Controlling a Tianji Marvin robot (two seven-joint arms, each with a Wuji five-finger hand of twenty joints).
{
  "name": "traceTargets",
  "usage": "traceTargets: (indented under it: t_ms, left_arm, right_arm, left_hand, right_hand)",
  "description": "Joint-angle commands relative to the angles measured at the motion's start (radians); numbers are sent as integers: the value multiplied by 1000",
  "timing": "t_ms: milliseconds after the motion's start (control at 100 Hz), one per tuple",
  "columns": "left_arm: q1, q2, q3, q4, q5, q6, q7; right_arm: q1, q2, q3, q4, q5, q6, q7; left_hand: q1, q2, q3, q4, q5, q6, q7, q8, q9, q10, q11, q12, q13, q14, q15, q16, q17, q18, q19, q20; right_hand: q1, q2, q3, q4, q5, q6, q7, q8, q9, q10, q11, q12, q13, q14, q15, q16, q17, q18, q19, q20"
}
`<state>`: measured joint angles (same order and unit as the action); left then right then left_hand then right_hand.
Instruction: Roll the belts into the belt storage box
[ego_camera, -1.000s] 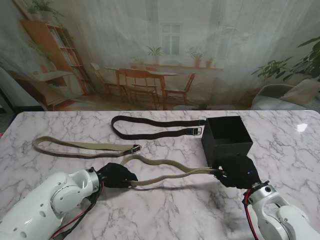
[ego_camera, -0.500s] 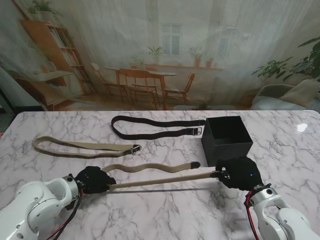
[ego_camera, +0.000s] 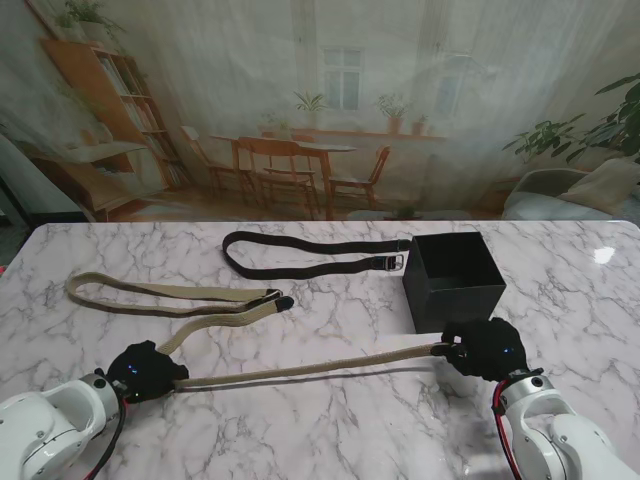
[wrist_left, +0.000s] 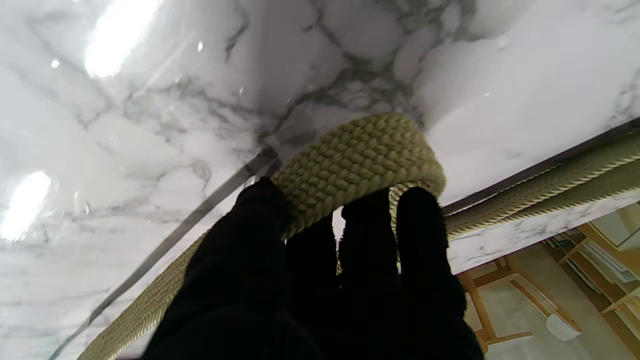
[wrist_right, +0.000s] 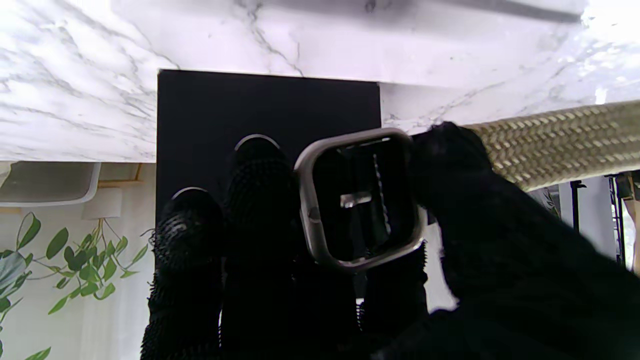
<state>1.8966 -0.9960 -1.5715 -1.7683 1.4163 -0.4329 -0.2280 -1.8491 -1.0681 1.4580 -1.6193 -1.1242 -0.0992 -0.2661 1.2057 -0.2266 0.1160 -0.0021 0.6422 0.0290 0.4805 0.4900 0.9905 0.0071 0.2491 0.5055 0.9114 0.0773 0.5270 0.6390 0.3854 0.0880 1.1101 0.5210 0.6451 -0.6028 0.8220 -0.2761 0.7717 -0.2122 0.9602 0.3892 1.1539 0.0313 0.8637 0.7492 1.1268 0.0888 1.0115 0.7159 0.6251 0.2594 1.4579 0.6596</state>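
Your left hand (ego_camera: 148, 371) was clenched on the fold of the tan belt (ego_camera: 300, 370); your right hand (ego_camera: 485, 349) pinched its metal buckle (wrist_right: 360, 200) — the strap ran taut between them over the tabletop (ego_camera: 330, 420). The black box (ego_camera: 456, 277) sat just beyond your right hand — a black belt (ego_camera: 310, 256) lay to its left.

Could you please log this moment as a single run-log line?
step: stretching belt | left hand: shut on woven tan belt | right hand: shut on buckle end | black box: no belt inside
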Motion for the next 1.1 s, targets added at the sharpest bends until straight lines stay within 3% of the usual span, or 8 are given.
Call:
traceTargets:
  t_ms: [0,220,290,440,590,710,760,1090]
  left_arm:
    - [8,9,-2,13,33,19,-5]
    - [2,13,17,44,91,65,15]
    - [0,14,21,49,94,66,28]
    - [5,14,13,45,81,42,58]
    - [12,12,2,30,71,17,84]
    - [14,9,-6,17,41,-7,104]
    - [15,9,-10,9,41,-17,119]
    - [16,-1,-54,-60,3,-73,178]
  right_arm:
    - [12,3,-9,28,-1,21,8]
    - [51,7,-61,82,4,62,24]
    - [58,9,-73,91,2,72,32]
    - [61,13,-88,101,-12,87,51]
    - [55,17,-93,90,-14,105,101]
    - [51,18,-93,79,-15,110,128]
    - [51,19,-93,78,-19,110,128]
    - [3,14,-35,-2,-33,47,95]
  left_hand:
    - [38,-40,0,4,38,-14,30,14,52,-5,-20,17,2,33,13,16,-9,16,11,23]
    - [-41,-56,-42,10,25,2,10,5,4,15,-11,6,-19,48,-16,9,-23,28,-11,21]
    - [-117,-73,-32,10,20,18,-44,20,-81,37,47,-111,-62,59,-70,-14,-56,39,-65,13]
    - [-266,-49,-73,3,-35,41,-162,-44,-260,95,-20,-184,-215,83,-193,-83,-169,49,-210,-39]
    - [-325,-50,-100,-1,-105,50,-246,-77,-405,133,-78,-212,-324,96,-252,-125,-232,51,-297,-67]
    - [-356,-42,-113,-1,-153,55,-294,-95,-490,153,-105,-227,-382,104,-272,-143,-263,50,-342,-79]
    - [-367,-41,-117,-2,-168,53,-306,-99,-502,153,-108,-230,-390,104,-273,-145,-269,51,-351,-81]
    - [-369,-27,-114,-2,-135,57,-309,-98,-472,158,-101,-231,-395,112,-274,-158,-270,68,-375,-78]
  right_hand:
    - [128,84,108,50,59,-72,63,39,28,-9,42,19,10,9,32,21,-11,23,23,12]
    - [130,95,90,45,52,-80,58,38,21,-21,18,12,-1,8,-6,8,-21,22,6,5]
    - [131,102,79,46,45,-79,49,25,16,-26,-11,2,-5,5,-45,-5,-39,29,-23,-6]
    - [112,106,59,52,-1,-44,0,-65,-23,-16,-138,-42,-38,1,-194,-56,-103,51,-107,-31]
    - [-23,107,24,84,-121,23,-74,-107,-225,32,-314,-142,-191,9,-382,-109,-241,73,-229,-57]
    - [-143,118,7,113,-114,67,-246,-15,-348,63,-344,-220,-290,13,-425,-130,-291,72,-268,-42]
    - [-200,131,10,173,-108,89,-339,69,-393,77,-355,-241,-327,16,-439,-145,-304,66,-276,-40]
    - [-256,202,-99,192,-137,116,-388,103,-445,101,-352,-255,-379,29,-437,-155,-322,59,-274,-34]
